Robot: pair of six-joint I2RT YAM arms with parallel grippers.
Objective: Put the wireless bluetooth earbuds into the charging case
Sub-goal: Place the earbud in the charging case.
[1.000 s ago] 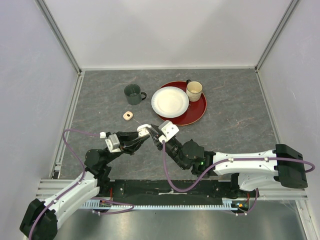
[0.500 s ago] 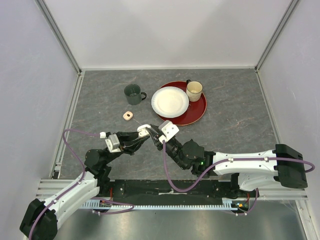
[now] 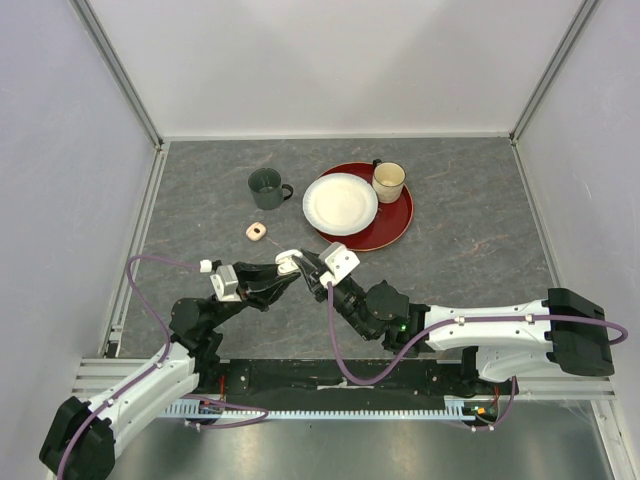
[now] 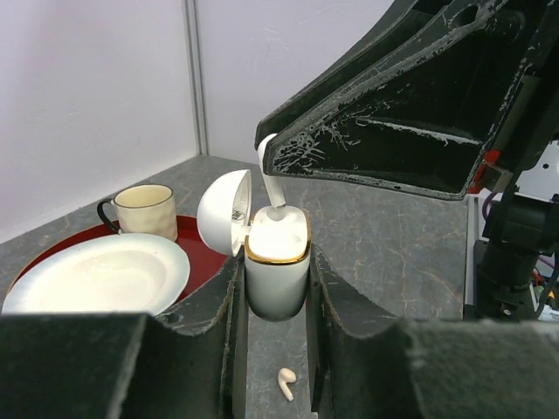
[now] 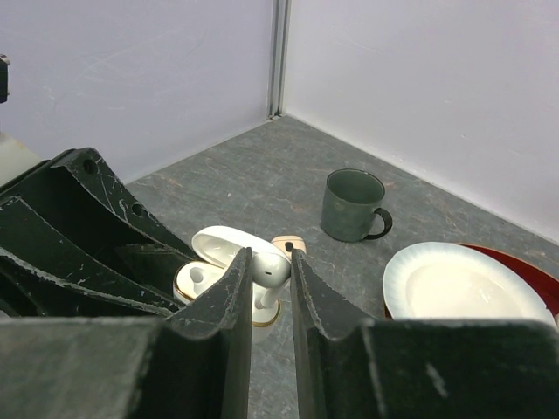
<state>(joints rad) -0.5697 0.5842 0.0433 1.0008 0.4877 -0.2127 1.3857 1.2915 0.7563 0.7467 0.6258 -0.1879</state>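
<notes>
My left gripper (image 4: 275,281) is shut on a white charging case (image 4: 276,271) with a gold rim, held upright above the table with its lid (image 4: 224,212) open. My right gripper (image 5: 271,262) is shut on a white earbud (image 5: 272,267), and the stem (image 4: 273,188) reaches down into the case's top. In the top view the two grippers meet at the case (image 3: 289,262), in front of the arms. A second white earbud (image 4: 286,382) lies on the table under the case.
A small peach object (image 3: 256,231) with a dark hole lies just beyond the grippers. Farther back stand a dark green mug (image 3: 266,187), and a red tray (image 3: 392,225) holding a white plate (image 3: 340,203) and a cream mug (image 3: 388,181).
</notes>
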